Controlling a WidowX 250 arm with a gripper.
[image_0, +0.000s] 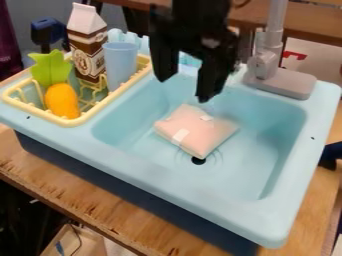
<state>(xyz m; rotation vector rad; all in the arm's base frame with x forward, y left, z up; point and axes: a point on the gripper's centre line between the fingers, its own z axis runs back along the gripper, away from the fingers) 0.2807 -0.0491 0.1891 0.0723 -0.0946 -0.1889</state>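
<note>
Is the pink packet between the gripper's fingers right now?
No, the pink packet lies in the sink, and the gripper hangs above it with its fingers apart.

Matte black pincer (186, 89), blocky fingers

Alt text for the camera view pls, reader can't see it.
Open black tool hanging over a pale pink packet lying in a light blue toy sink, next to the drain. A yellow rack at left holds a carton, a blue cup and an orange toy fruit with green leaves; a gray faucet stands at upper right.
</note>
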